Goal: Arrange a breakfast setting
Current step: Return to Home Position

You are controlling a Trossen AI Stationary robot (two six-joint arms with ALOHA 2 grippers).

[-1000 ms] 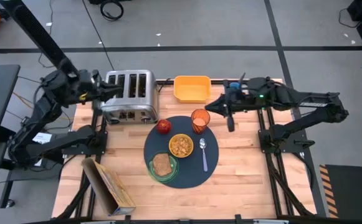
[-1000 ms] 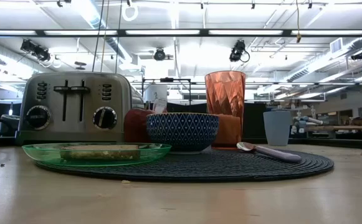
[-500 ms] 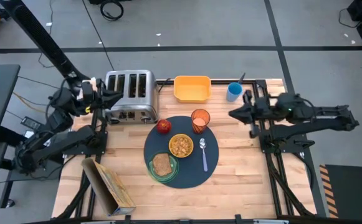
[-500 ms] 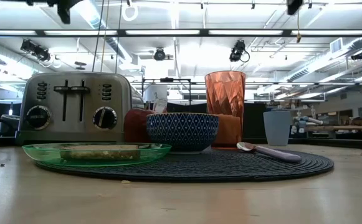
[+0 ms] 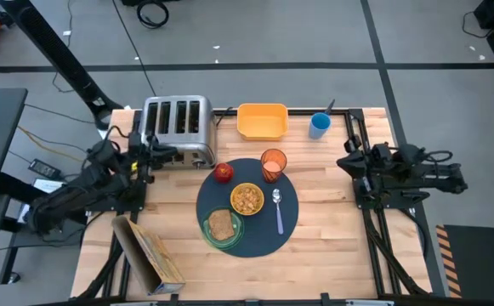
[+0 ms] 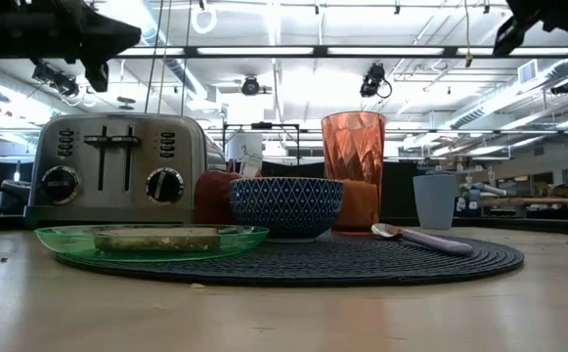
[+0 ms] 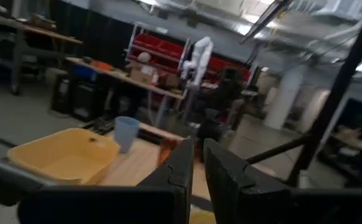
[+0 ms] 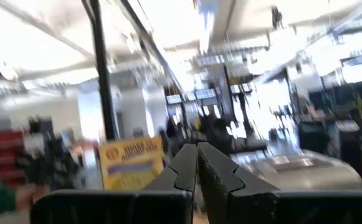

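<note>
On the dark mat (image 5: 264,240), nearest, the green plate (image 5: 239,231) carries the toast slice (image 5: 222,224); the yellow bowl (image 5: 232,199) sits mid-mat with the lilac-handled spoon (image 5: 278,211) on the mat's right half; the red apple (image 5: 223,172) and orange cup (image 5: 273,163) stand at its far edge. The left tool (image 7: 197,150) hangs beyond the mat's left side, the right tool (image 8: 197,150) beyond its right; both are closed on nothing, though the left seems to leave a hairline gap.

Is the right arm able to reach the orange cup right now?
Probably yes. The right gripper sits by the table's right edge, and only bare wood lies between it and the orange cup on the mat's far side. It would just need to stretch out.
</note>
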